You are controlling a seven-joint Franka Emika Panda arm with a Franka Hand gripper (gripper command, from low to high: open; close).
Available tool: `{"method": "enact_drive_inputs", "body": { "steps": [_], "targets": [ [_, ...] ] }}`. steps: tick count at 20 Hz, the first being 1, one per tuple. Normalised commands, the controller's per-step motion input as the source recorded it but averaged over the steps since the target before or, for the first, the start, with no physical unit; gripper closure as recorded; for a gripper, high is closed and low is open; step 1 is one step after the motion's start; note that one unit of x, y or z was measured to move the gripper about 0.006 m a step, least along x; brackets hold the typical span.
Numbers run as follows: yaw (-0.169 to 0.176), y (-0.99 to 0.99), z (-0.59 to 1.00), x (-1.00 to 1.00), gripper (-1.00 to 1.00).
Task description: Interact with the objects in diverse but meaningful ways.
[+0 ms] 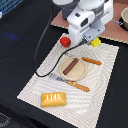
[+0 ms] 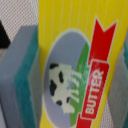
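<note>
A yellow block (image 2: pixel 75 65) with a red "BUTTER" ribbon and a cow picture fills the wrist view, standing between my two grey, teal-edged fingers (image 2: pixel 20 75). My gripper (image 1: pixel 93 40) is shut on this yellow block (image 1: pixel 95 43) at the far edge of the striped mat (image 1: pixel 102 100). A red tomato (image 1: pixel 65 41) sits just to the exterior view's left of the gripper. On the round tan plate (image 1: pixel 79 75) lies a dark brown sausage (image 1: pixel 70 66). An orange-yellow bread loaf (image 1: pixel 53 99) rests at the mat's near corner.
Orange-handled cutlery lies beside the plate, one piece (image 1: pixel 92 61) behind it and another (image 1: pixel 76 85) in front. A grey pot (image 1: pixel 124 18) stands on a brown board (image 1: pixel 117 31) at the back right. A black cable (image 1: pixel 40 47) loops over the mat's left side.
</note>
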Motion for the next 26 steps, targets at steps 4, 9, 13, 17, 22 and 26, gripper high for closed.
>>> {"method": "enact_drive_inputs", "body": {
  "steps": [4,9,13,17,22,26],
  "targets": [
    [0.0,0.19,-0.15,0.37,1.0],
    [0.0,0.21,-0.01,0.36,-1.0],
    [0.0,0.21,0.0,0.36,-1.0],
    [0.0,0.21,0.17,0.35,-1.0],
    [-0.003,0.14,1.0,-0.14,-1.0],
    [-0.04,0.03,1.0,-0.11,-1.0]
  ]
}}
